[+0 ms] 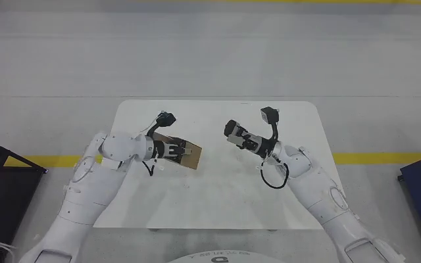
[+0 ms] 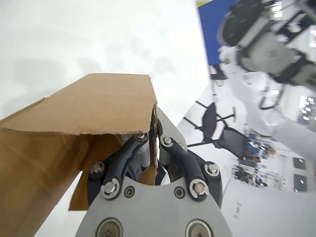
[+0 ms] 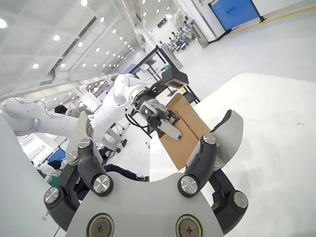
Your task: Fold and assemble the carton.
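The left jaws are clamped on one edge of the carton [image 2: 86, 104]. Their fingers [image 2: 172, 129] press the cardboard from both sides, as the left wrist view shows. The right jaws stand wide apart with nothing between them, the fingertips [image 3: 230, 124] spread to either side of the right wrist view.

From above, the carton [image 1: 187, 154] is a brown cardboard piece partly opened out. It hangs at a slant over the left half of the white surface [image 1: 263, 197], just ahead of the wrist of the left arm [image 1: 122, 150]. The right arm [image 1: 309, 174] comes in from the opposite side. Its jaws are over the middle of the surface, turned toward the carton and well apart from it.

In the right wrist view the carton [image 3: 184, 122] is tilted, with a crease running down its broad face and one corner lowest. That corner lies behind a fingertip, so it cannot be told whether the cardboard touches the surface. In the left wrist view the gripped edge is ragged, and a loose flap hangs beside the jaws.

A yellow line [image 1: 375, 158] crosses the grey floor on both sides of the surface. A black office chair [image 2: 217, 129] stands beyond the far edge in the left wrist view.
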